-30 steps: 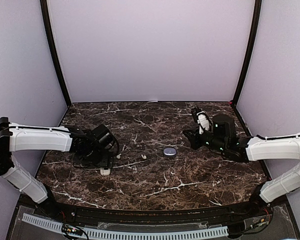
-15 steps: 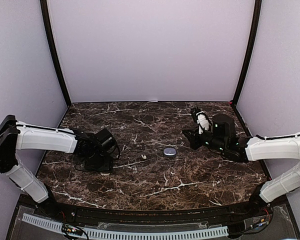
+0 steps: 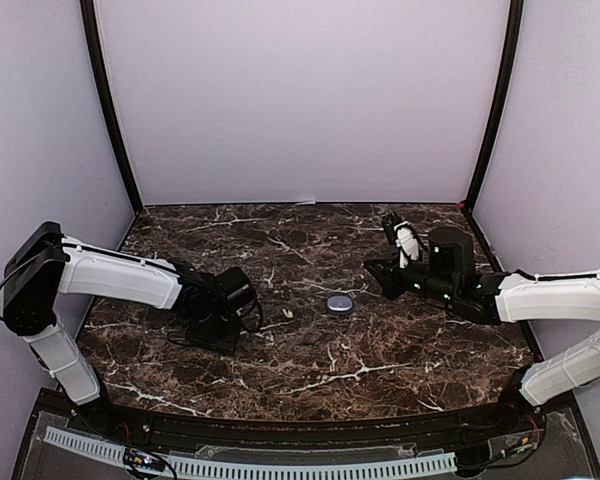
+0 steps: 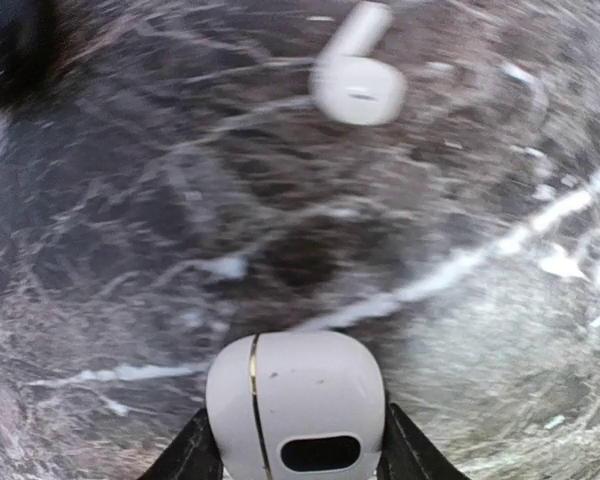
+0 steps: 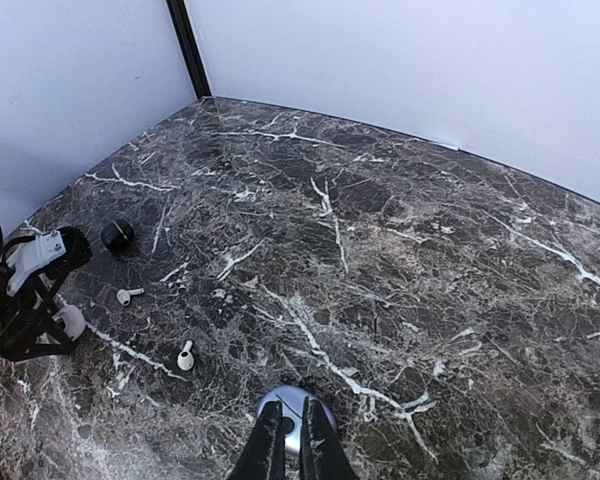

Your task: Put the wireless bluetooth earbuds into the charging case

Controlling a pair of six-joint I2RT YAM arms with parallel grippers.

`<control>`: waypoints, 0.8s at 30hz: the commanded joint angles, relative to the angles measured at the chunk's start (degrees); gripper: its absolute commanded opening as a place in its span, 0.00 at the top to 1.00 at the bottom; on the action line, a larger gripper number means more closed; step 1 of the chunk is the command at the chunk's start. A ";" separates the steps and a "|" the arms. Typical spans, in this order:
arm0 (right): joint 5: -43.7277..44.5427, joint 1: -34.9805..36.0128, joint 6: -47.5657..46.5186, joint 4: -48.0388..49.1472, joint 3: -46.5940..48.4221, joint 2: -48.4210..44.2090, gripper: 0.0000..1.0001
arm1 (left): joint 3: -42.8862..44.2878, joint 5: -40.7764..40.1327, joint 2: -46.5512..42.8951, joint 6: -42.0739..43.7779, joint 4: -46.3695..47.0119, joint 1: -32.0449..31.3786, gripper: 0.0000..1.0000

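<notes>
Left wrist: bare marble lying open ahead of left gripper; jaws clamping white case by both sides. Earbud lying ahead, well apart, long axis and stem pointing away, slightly right. Left arm reaching low, inward. Right gripper pinching closed high up, to the right of grey case, right arm held still.

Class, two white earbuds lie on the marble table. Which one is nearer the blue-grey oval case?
The earbud just left of the oval case; the other earbud lies farther off, by the white case in the left end effector.
</notes>
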 commanded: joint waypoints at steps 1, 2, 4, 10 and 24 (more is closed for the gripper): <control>-3.99 -0.36 -0.38 -1.50 2.08 -1.45 0.92 | 1.48 0.76 2.89 6.18 -0.17 -2.95 0.44; -4.59 -0.36 -0.36 -2.34 2.16 -1.59 0.92 | 1.72 1.27 3.96 7.77 0.70 -3.39 0.44; -5.36 -0.36 -0.41 -3.61 2.24 -2.09 0.92 | 2.76 2.03 5.49 11.07 2.47 -5.05 0.46; -8.15 -0.35 -1.21 -8.95 2.15 -4.19 0.91 | 8.81 7.04 10.50 25.12 8.95 -12.65 0.47; -8.51 -0.36 5.56 -21.75 0.35 -5.66 0.90 | 16.97 18.97 18.52 50.39 19.27 -15.00 0.43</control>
